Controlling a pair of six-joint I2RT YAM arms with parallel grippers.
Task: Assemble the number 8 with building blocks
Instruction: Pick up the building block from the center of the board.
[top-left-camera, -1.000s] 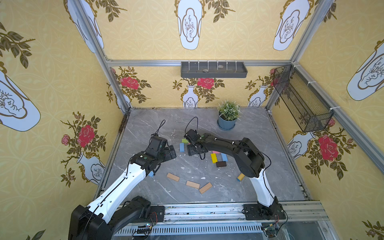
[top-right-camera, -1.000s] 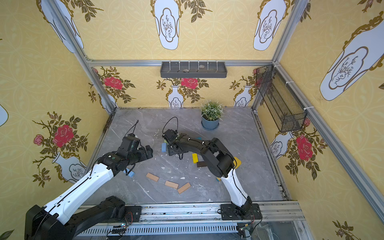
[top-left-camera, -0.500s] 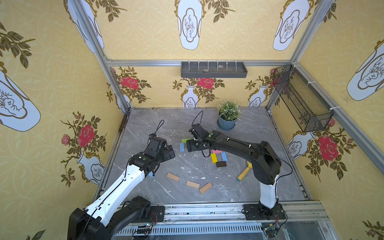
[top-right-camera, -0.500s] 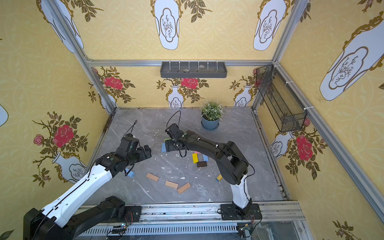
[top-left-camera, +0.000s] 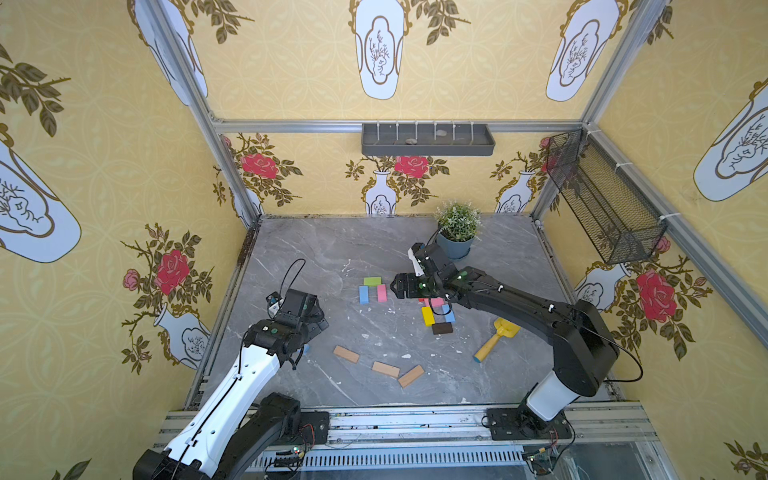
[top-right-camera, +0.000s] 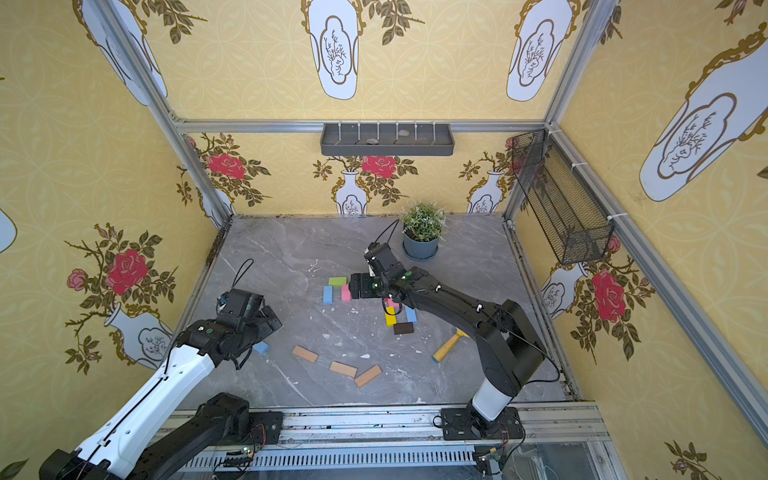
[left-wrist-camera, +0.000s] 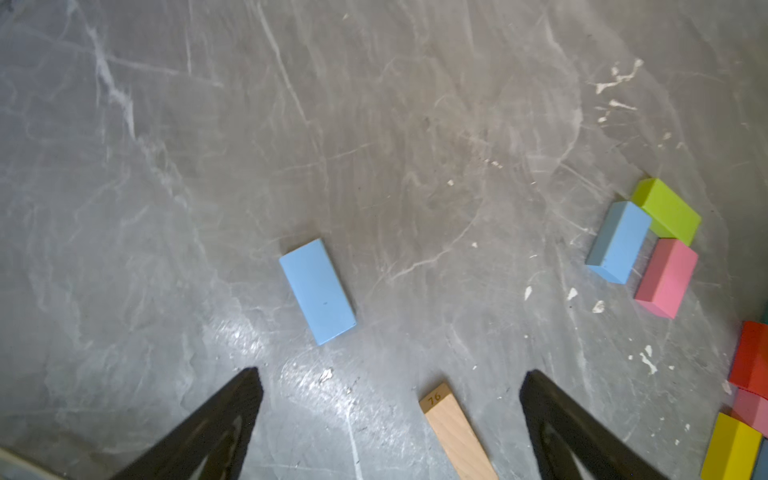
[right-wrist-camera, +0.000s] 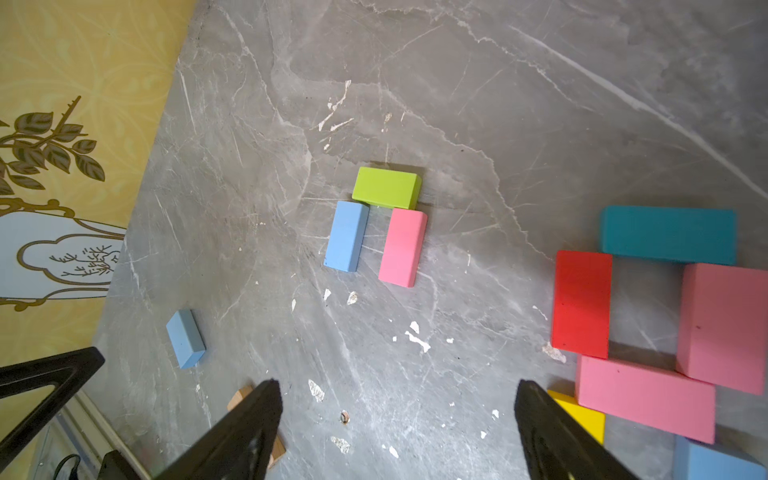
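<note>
Leafy plant (top-left-camera: 458, 219) in blue-gray pot (top-left-camera: 458, 250)

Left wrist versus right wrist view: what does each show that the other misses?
Left wrist only: the 76 stamped on a tan block. Right wrist only: the wall, and the loop of teal block, red block and pink blocks nearly whole. Both: the trio of green block, blue block and pink block, and the lone blue block.
</note>
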